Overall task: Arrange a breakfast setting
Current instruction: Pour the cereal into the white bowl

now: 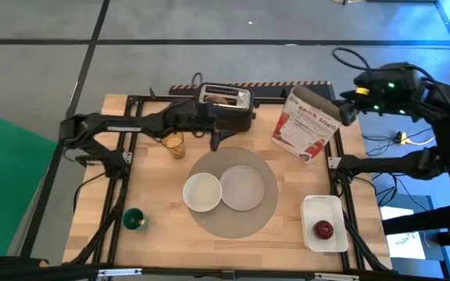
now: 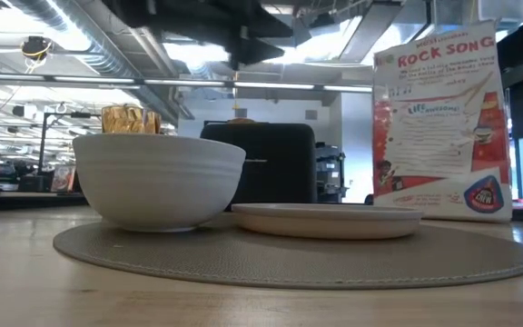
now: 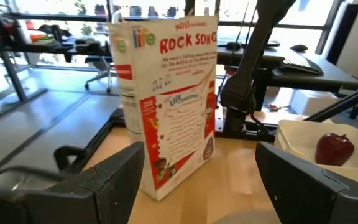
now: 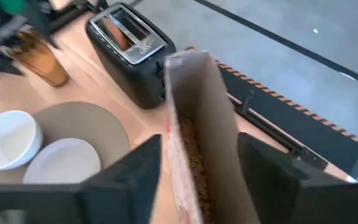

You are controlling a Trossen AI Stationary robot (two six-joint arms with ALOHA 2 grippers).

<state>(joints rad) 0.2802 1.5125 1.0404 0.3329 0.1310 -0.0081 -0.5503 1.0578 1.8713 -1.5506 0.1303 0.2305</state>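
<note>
The round grey placemat [image 1: 233, 218] lies at the table's middle with the white bowl [image 1: 202, 192] and the white plate [image 1: 243, 188] on it. The amber tumbler [image 1: 174, 144] stands upright to its far left. The red apple [image 1: 323, 229] lies in the white tray [image 1: 324, 209]. My left gripper [image 1: 217, 140] is open and empty in front of the toaster, level above the table. My right gripper [image 4: 201, 140] is open above a cereal box [image 1: 307, 125], one finger on either side of its open top [image 4: 188, 93]. No spoon shows.
A black toaster [image 1: 225, 105] stands at the far edge with something brown in its slots [image 4: 120, 28]. A small green cup [image 1: 133, 219] stands near the left front. The cereal box stands upright at the far right.
</note>
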